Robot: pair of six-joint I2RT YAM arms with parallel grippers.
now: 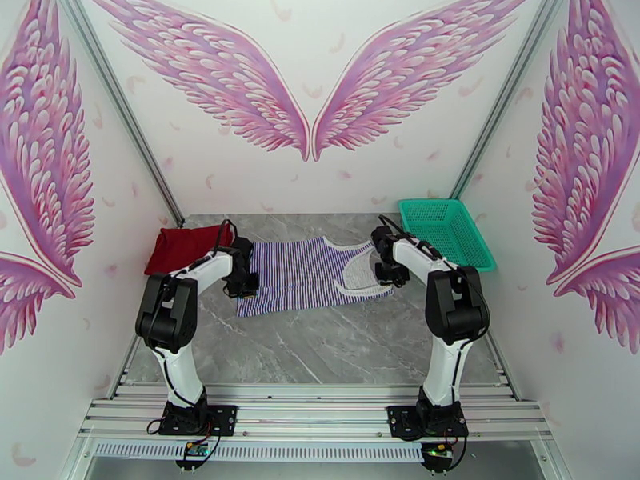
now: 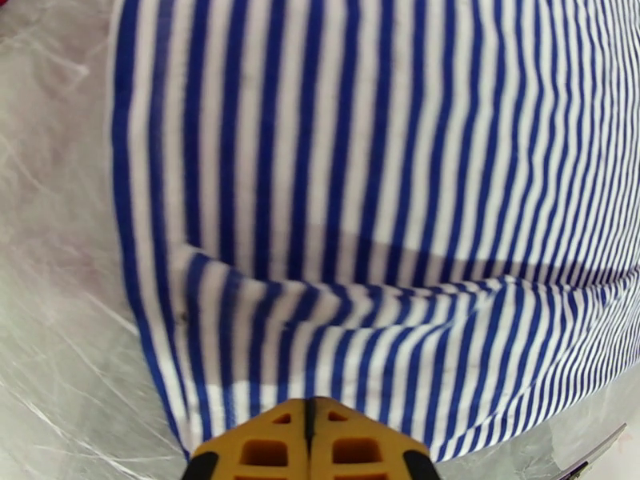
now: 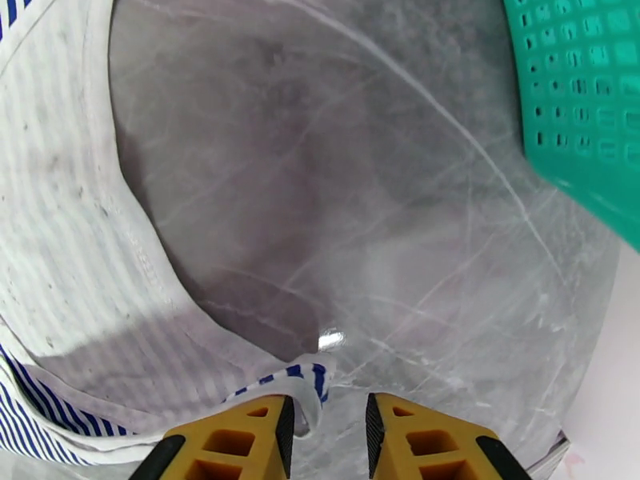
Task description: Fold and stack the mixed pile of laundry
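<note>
Top external: shows striped shirt [image 1: 312, 274] spread flat on surface [image 1: 336, 346], red T-shirt [image 1: 180, 248] bunched at far left. Left wrist: finds left end effector [image 2: 309, 414] pressed closed at the hem, hold on cloth unclear. Right wrist: finds right end effector [image 3: 330, 430] slightly parted, empty, beside the neckline.

Seen from above, the left arm [image 1: 204, 270] covers one side of the red T-shirt [image 1: 178, 248]. Up close, the left gripper [image 2: 310, 403] is cut off at the bottom edge. Its jaws meet right at the hem of the striped shirt [image 2: 360, 194], and I can't tell whether any cloth is nipped between them. The shirt runs out of frame ahead of the jaws and to their right. Ahead and to the right of the right gripper [image 3: 330, 410], the basket [image 3: 584, 98] is cropped to one corner.
</note>
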